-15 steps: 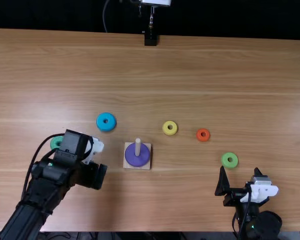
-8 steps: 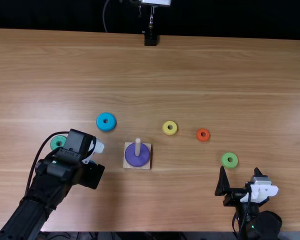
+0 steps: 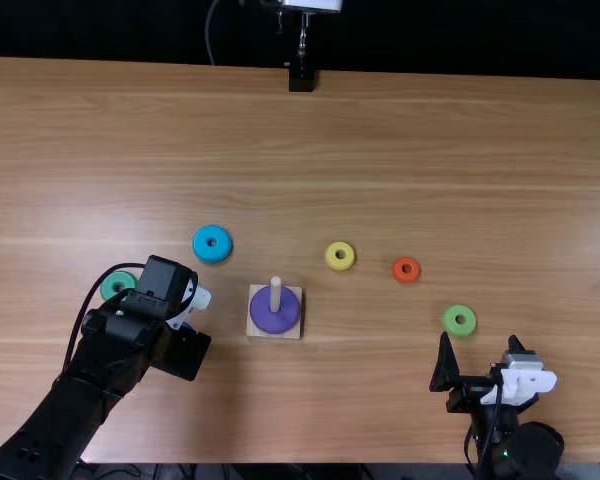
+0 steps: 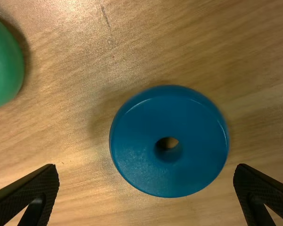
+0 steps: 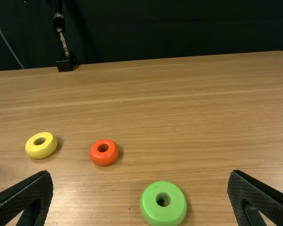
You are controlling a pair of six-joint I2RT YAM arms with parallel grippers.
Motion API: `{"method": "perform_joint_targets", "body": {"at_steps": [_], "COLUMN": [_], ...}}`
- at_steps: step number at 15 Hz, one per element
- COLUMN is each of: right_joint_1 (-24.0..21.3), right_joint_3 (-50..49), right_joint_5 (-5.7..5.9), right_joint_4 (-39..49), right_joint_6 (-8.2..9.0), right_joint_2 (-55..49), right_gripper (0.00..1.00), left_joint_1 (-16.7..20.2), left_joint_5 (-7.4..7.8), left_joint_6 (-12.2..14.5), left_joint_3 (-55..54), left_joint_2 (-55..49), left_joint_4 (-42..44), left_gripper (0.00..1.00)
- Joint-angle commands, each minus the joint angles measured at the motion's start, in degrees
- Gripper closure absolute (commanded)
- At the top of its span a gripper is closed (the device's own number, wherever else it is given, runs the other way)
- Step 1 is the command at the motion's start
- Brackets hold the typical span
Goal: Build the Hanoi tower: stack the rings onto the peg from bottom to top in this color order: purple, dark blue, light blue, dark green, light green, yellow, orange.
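In the top view my left gripper points down, left of the square base whose peg carries the purple ring. My left gripper is open in the left wrist view, fingers apart above the dark blue ring; the dark green ring lies beside it. At the table's near right, my right gripper stands open. The right wrist view has my right gripper empty, beyond it the light green ring, orange ring and yellow ring.
The light blue ring lies behind and left of the base. Beyond the table's far edge stands a black mount. The left forearm crosses the near left part of the table.
The left wrist has shifted slightly rightward over the last second, and more of the dark green ring shows beside it. The right arm and the rings stay put.
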Motion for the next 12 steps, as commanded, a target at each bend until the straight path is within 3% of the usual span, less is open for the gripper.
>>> {"method": "perform_joint_targets", "body": {"at_steps": [1, 12], "right_joint_1": [-0.8, -0.8], "right_joint_3": [-4.0, -4.0], "right_joint_5": [0.62, 0.62], "right_joint_4": [-4.1, -4.1], "right_joint_6": [0.28, 0.28], "right_joint_2": [-0.7, -0.7], "right_gripper": [0.0, 0.0], "left_joint_1": [-0.5, -2.4], "left_joint_5": [0.34, 0.55], "left_joint_6": [0.6, 0.2], "left_joint_3": [-0.6, -0.6], "left_joint_2": [0.7, 4.0], "left_joint_4": [0.1, 4.4], "left_gripper": [0.0, 0.0]}}
